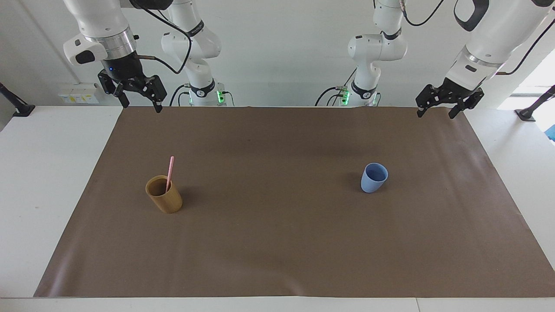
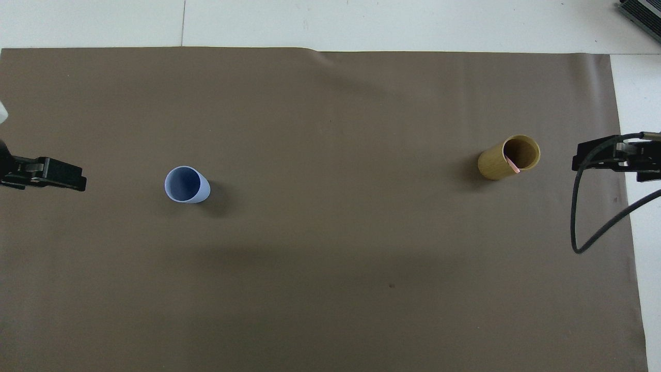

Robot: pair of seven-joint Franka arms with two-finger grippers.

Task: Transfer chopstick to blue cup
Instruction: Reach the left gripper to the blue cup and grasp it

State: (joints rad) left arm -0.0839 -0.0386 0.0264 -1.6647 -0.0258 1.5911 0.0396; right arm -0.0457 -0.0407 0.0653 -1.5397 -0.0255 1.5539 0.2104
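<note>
A pale pink chopstick stands leaning in the tan-brown cup toward the right arm's end of the brown mat. The light-blue cup stands upright toward the left arm's end, with nothing in it. My right gripper hangs open in the air over the mat's edge at its own end, holding nothing. My left gripper hangs open over the mat's edge at its own end, also holding nothing. Both are well away from the cups.
A brown mat covers most of the white table. A black cable loops down from the right gripper. Something dark sits at the table's corner.
</note>
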